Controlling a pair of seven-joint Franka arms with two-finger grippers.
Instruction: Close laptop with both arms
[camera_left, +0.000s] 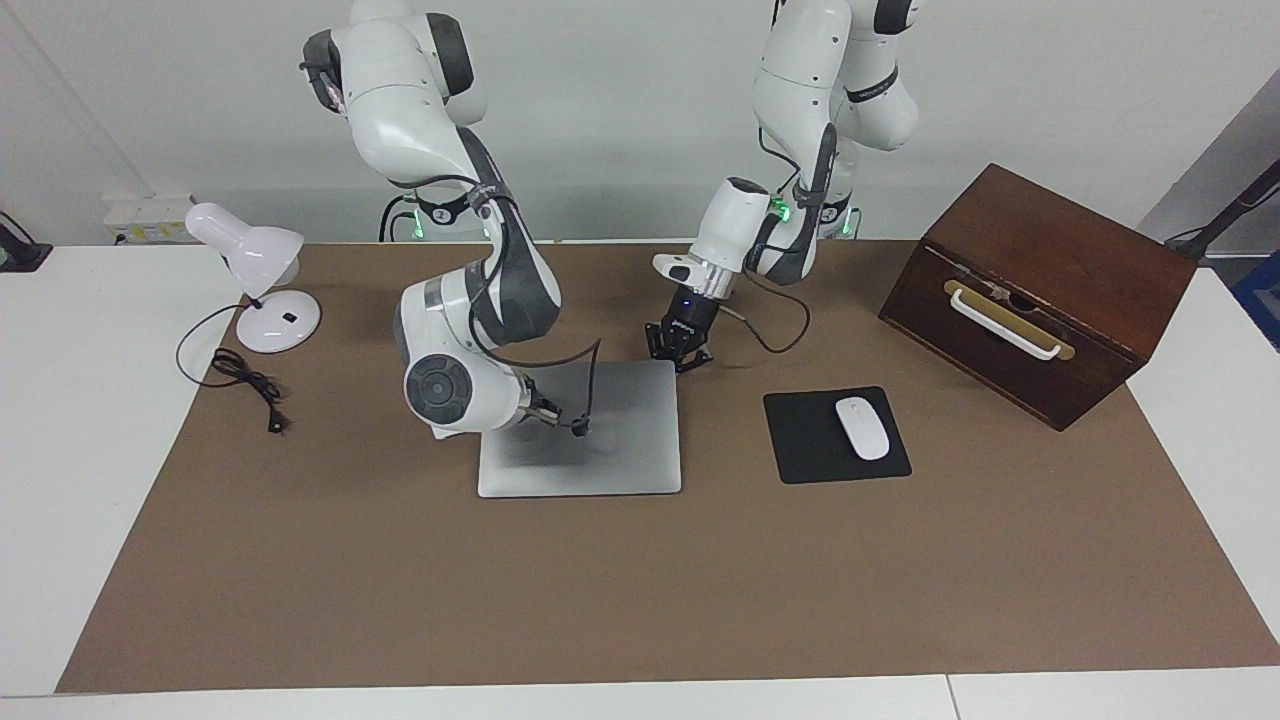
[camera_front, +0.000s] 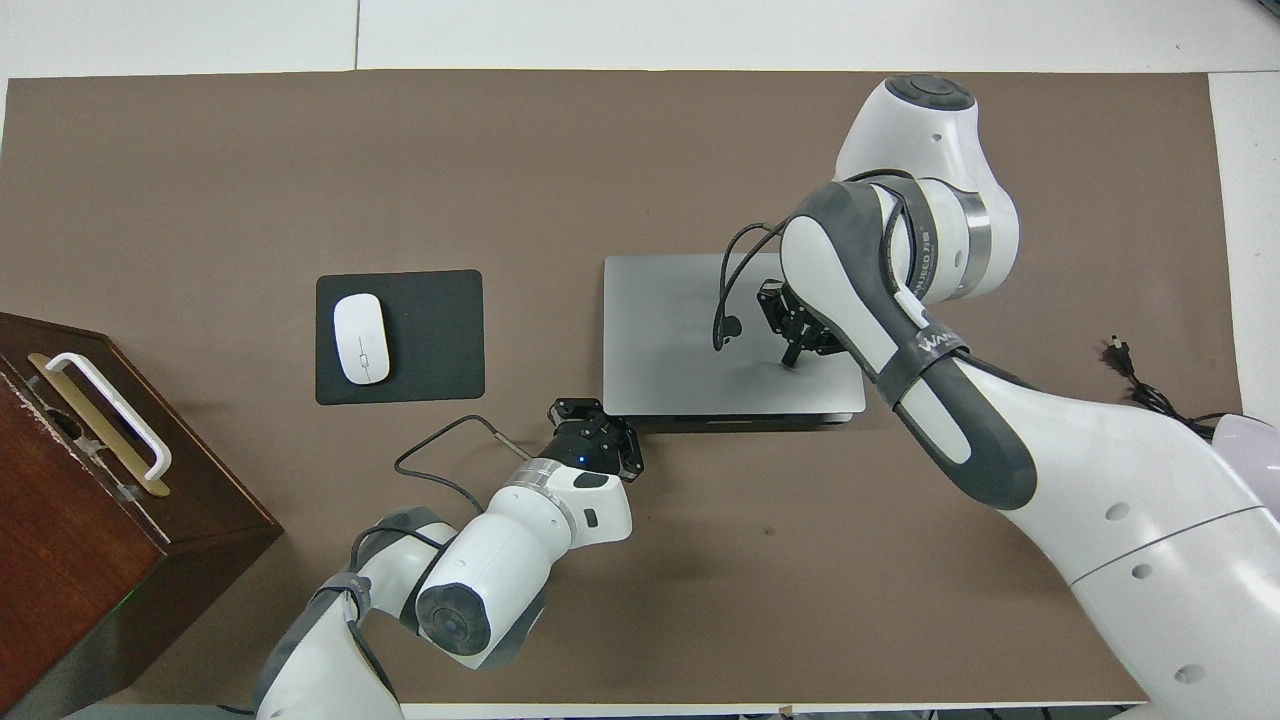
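Near the middle of the brown-covered worktop (camera_left: 700, 580) sits the laptop (camera_left: 600, 450), and its silver lid lies almost flat on the base, with only a thin strip of the base showing along the edge nearer the robots in the overhead view. Over the lid, toward the right arm's end, is the right gripper (camera_front: 795, 345), fingertips together and pointing down at the metal with nothing between them; whether the tips actually touch the lid I cannot tell. A black cable loops from that wrist and dangles over the lid's centre. At the laptop's corner nearer the robots, on the left arm's side, the left gripper (camera_left: 680, 350) is down low, fingertips shut and empty, just beside the front edge. Moving outward: a black mouse pad (camera_left: 835, 435) with a white mouse (camera_left: 862, 428) on it lies beside the laptop toward the left arm's end. Past that stands a dark wooden box (camera_left: 1040, 290) with a white handle. Toward the right arm's end, a white desk lamp (camera_left: 255, 275) stands with its black cord (camera_left: 245, 385) trailing across the worktop.
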